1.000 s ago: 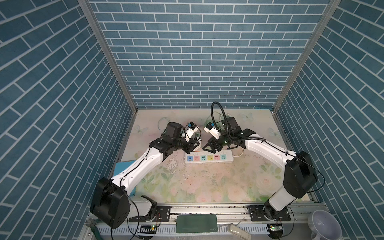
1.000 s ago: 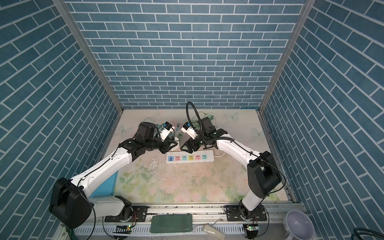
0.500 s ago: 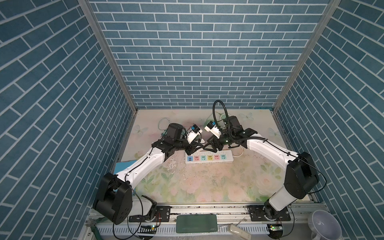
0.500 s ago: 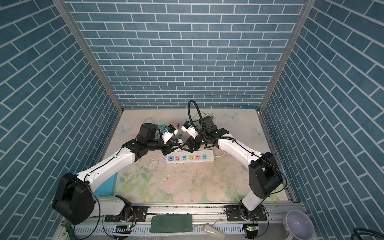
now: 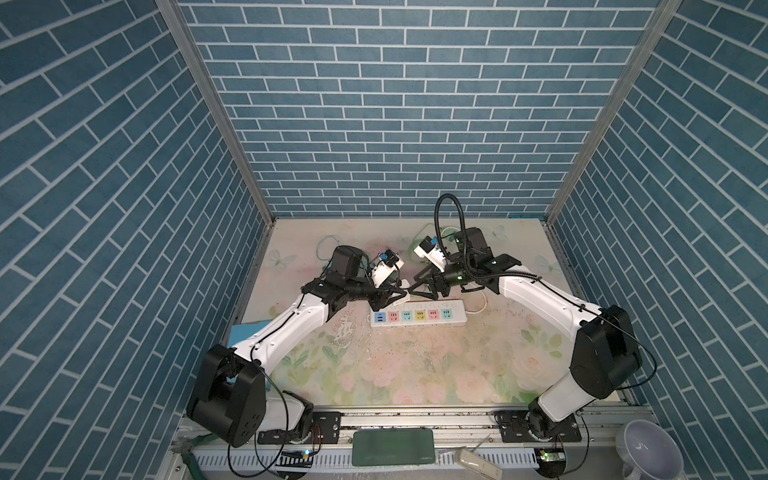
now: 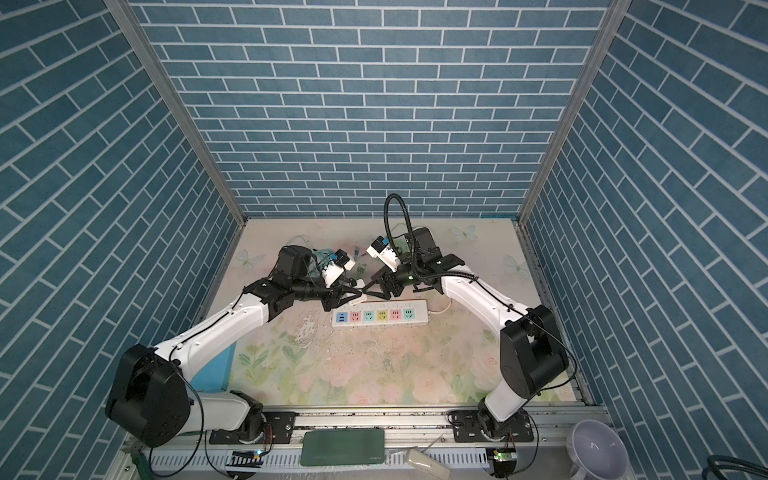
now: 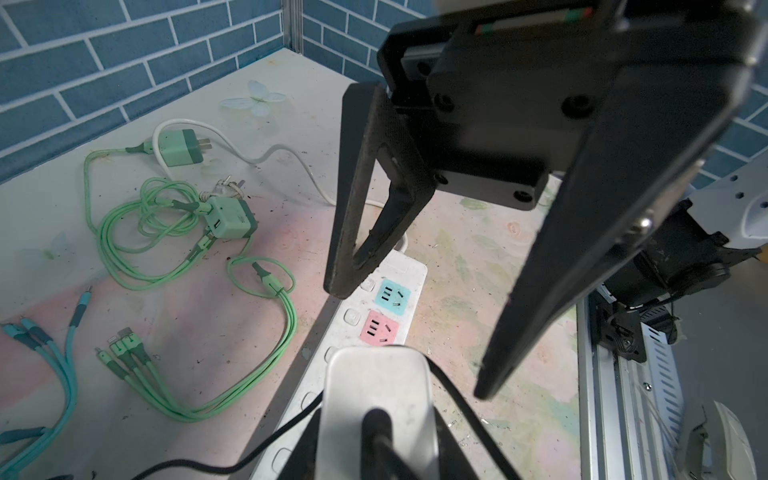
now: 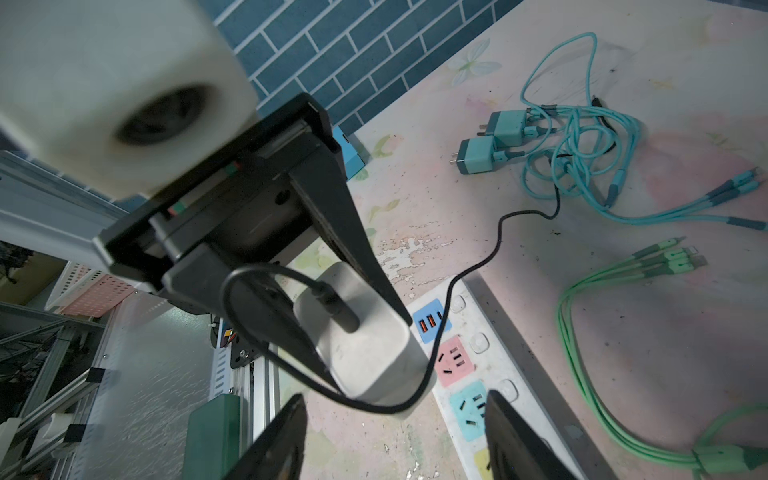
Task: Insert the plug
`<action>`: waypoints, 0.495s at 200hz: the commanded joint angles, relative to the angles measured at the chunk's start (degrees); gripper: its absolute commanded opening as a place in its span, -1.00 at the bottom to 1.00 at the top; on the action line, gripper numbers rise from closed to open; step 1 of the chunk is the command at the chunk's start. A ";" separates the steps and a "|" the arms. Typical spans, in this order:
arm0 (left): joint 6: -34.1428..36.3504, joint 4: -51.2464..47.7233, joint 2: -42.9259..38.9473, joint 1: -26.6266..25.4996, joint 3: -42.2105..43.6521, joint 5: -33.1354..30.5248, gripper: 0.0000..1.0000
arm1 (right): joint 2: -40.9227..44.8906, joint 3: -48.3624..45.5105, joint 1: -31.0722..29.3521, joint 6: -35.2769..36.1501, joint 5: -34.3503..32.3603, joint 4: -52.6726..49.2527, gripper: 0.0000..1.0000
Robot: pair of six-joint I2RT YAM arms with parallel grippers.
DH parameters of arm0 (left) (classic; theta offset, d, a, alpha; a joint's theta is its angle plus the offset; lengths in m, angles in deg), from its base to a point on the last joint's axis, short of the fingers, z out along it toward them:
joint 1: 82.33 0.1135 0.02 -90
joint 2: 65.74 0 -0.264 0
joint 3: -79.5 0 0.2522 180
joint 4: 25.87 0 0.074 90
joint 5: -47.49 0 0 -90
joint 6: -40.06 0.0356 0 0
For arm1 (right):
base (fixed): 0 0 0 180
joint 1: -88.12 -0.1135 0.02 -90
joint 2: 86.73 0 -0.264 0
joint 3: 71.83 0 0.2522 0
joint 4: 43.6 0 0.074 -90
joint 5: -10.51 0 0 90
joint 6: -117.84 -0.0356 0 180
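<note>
The two arms meet nose to nose over the left end of the strip (image 5: 417, 318), which lies flat on the flowery surface (image 5: 415, 374) with its row of coloured sockets facing up. The left gripper (image 5: 400, 296) is pinched tight on the white plug (image 8: 365, 353), with a black finger pressed to each side. A thin black cable (image 8: 498, 232) is plugged into the plug's upper face, loops round it and trails off across the surface. The plug hangs over the end of the strip by the blue USB block (image 8: 430, 322), close to the pink socket (image 8: 455, 361). From where I stand I can't quite tell whether its lower end touches the strip or floats just above it. The right gripper (image 7: 410, 340) faces it from the opposite side with its jaws spread wide and nothing held. Its fingers (image 7: 353, 216) sit just in front of the plug without touching it. Beyond the strip, toward the back wall, a tangle of green and teal cables (image 7: 286, 324) lies loose on the surface with four small chargers (image 7: 230, 220) among them, apart from both grippers.
</note>
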 commanded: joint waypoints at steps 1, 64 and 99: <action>0.82 1.53 -2.00 0.90 -1.35 5.38 -0.98 | 1.15 0.77 -0.13 1.40 3.68 1.92 0.32; -0.05 1.57 -1.90 0.97 -1.51 7.64 -0.94 | -0.04 0.49 -0.08 -0.62 6.46 5.77 0.22; -0.51 2.28 -1.68 0.92 -1.36 6.92 -0.92 | -1.03 1.42 -0.10 -0.76 7.90 5.88 0.20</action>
